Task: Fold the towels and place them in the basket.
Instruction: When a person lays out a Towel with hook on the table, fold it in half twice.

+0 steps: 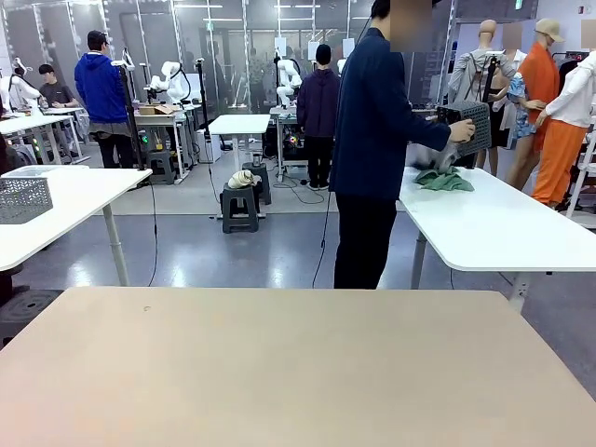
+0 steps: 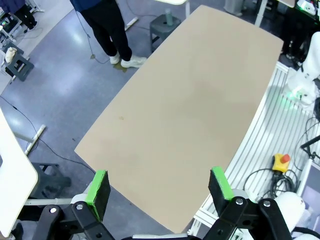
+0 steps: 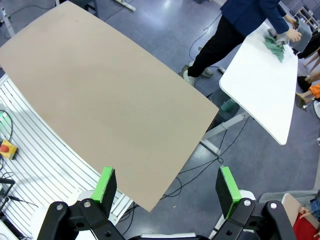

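Observation:
A person in a dark blue jacket (image 1: 372,112) stands past the far edge of my beige table (image 1: 298,363), turned toward a white table (image 1: 503,223) on the right. Their hand tips the dark mesh basket (image 1: 468,126) over that table. A pale grey cloth (image 1: 431,159), perhaps one of the towels, hangs just under the basket beside a green cloth (image 1: 444,180). High above the bare beige table (image 2: 190,100), my left gripper (image 2: 158,175) is open and holds nothing. My right gripper (image 3: 166,172) is likewise open and high over the tabletop (image 3: 100,85).
A paler silver-grey mesh basket (image 1: 23,198) sits on a white table at the left. A dark stool (image 1: 240,200) stands on the floor beyond. Red stop buttons (image 2: 281,161) (image 3: 6,147) lie by the robot's base rails. Other people work at tables in the background.

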### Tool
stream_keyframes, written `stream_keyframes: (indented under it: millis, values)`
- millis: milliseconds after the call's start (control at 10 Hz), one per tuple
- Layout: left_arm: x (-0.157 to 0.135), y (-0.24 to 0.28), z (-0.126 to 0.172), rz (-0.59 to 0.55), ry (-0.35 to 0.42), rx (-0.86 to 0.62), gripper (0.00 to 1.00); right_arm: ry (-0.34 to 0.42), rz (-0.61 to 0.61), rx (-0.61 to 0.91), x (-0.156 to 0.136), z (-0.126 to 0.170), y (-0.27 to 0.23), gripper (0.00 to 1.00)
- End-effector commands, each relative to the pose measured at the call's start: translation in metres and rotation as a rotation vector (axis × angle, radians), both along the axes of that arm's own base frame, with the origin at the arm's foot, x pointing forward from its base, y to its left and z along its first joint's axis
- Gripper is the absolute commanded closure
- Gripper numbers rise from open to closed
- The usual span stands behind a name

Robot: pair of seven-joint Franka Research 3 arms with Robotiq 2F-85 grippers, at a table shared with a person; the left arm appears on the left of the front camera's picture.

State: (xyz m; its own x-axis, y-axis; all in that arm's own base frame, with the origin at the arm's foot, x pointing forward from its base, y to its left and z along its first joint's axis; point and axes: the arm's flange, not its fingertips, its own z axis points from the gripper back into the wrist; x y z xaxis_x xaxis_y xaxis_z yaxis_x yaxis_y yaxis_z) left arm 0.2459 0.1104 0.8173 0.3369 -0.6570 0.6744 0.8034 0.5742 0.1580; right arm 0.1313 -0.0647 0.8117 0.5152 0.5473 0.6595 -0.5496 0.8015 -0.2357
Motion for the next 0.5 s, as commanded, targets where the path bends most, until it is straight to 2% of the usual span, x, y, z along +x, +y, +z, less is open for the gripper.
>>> stream_keyframes:
  millis: [0, 200, 400]
  values:
    - [-0.006, 0.001, 0.002, -0.044, 0.002, 0.012, 0.0, 0.036, 0.025, -0.021, -0.009, 0.012, 0.0, 0.0]
    - [-0.008, 0.0, 0.001, -0.05, -0.004, 0.022, 0.0, 0.046, 0.022, -0.013, -0.016, 0.019, -0.002, 0.0]
    - [-0.011, 0.0, 0.002, -0.059, -0.009, 0.031, 0.0, 0.024, 0.026, 0.009, -0.024, 0.025, -0.006, 0.0]
